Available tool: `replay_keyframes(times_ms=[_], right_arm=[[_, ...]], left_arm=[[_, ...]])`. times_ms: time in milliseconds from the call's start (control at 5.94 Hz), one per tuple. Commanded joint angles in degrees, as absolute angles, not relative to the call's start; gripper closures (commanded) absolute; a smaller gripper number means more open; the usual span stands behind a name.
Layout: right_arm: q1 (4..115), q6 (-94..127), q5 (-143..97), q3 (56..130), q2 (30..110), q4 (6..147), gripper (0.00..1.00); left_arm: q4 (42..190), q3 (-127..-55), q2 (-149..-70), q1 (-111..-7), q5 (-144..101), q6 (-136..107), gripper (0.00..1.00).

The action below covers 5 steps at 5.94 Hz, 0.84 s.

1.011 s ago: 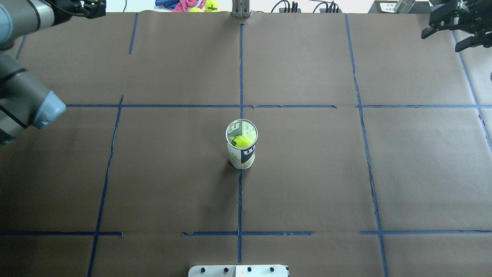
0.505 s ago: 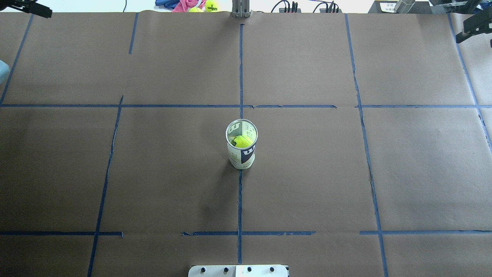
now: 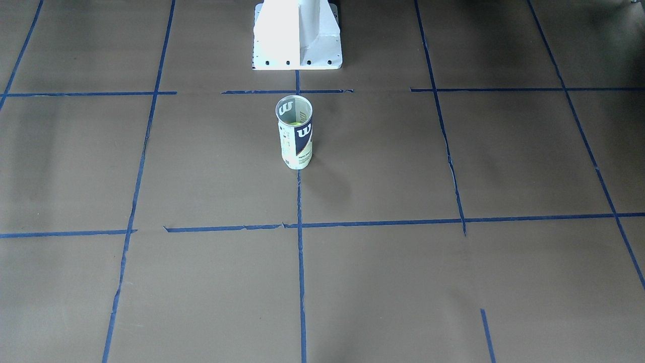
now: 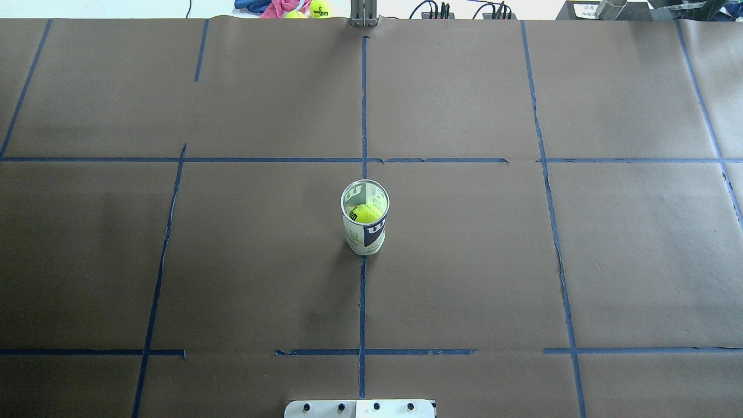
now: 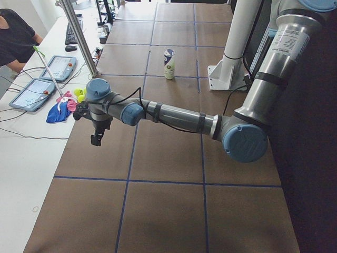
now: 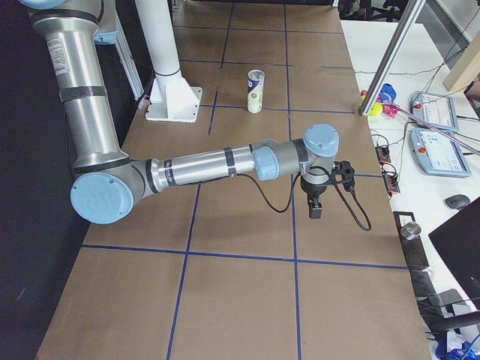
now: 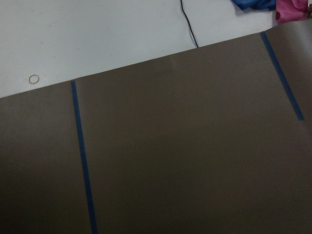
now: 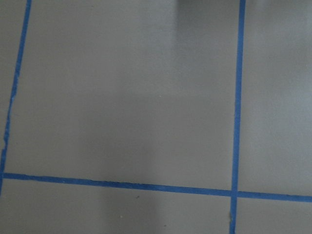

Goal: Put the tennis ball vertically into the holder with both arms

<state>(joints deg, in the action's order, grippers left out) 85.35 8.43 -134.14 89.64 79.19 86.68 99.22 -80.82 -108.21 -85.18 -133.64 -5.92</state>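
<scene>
The holder (image 4: 364,229), a clear can with a white and navy label, stands upright at the table's middle. It also shows in the front-facing view (image 3: 296,138). The tennis ball (image 4: 365,213) sits inside it, below the rim, and peeks out in the front-facing view (image 3: 294,122). Both arms are far from the can, out over the table's ends. The left gripper (image 5: 96,139) shows only in the exterior left view. The right gripper (image 6: 316,210) shows only in the exterior right view. Both are open. Neither wrist view shows fingers.
The white pedestal base (image 3: 297,35) stands at the robot's side of the table. Spare tennis balls (image 4: 319,8) and cloths (image 4: 277,7) lie past the far edge. Tablets (image 5: 31,92) and cables lie on the white side desk, where a person (image 5: 13,37) sits.
Both arms have swung outward and left the overhead view. The can and the ball have not moved.
</scene>
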Motion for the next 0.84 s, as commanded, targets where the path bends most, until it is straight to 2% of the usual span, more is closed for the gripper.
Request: replay_keyframes(times_ms=[0,168,505,674], right_arm=[[87.1,3.6,-134.5,86.3,81.6,87.1,0.00],[88.1,3.4,-134.6,86.9,85.5,86.4,0.00],[89.1,0.6,-134.5,89.3,89.4,86.6,0.00],[89.0,-1.6,-134.5,88.6,89.9,86.6,0.00]], left_arm=[[85.2,-80.4,-106.8,-90.0,-136.3,-2.9,0.00],[84.1,-81.2,-104.2,-91.1,-136.8,-3.0,0.00],[84.2,-90.0,-96.6,-91.8,-136.8,-2.7,0.00],[84.1,-90.9,-95.9,-91.1,-136.3,-2.6,0.00]])
